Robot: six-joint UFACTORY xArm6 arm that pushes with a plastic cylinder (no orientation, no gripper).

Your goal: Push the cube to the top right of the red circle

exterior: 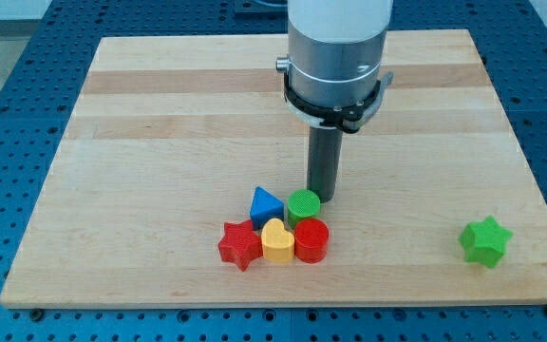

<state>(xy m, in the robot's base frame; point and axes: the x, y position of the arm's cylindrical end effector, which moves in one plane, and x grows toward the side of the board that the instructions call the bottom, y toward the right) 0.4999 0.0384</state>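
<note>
Landmark: red round plastic block [311, 240], low on the pale wooden bench [160, 123]. Touching it above, a green round plastic block [303, 206]. A blue angular plastic block [265, 205], a triangle, is seen up-left of it. A yellow plastic heart [276, 240] abuts its left, then a red plastic star [239, 244]. A green plastic star [485, 240] is noted far right. My tip [325, 198] is set above-right, against the green round. Hand state: cannot be told; only a rod is shown.

Wooden table [160, 114], my tip [325, 197] just beside green circle [303, 206], clustered with blue block [265, 204], yellow heart [276, 240], red circle [312, 239], red star [239, 244], green star [485, 240] well apart at view's right.
</note>
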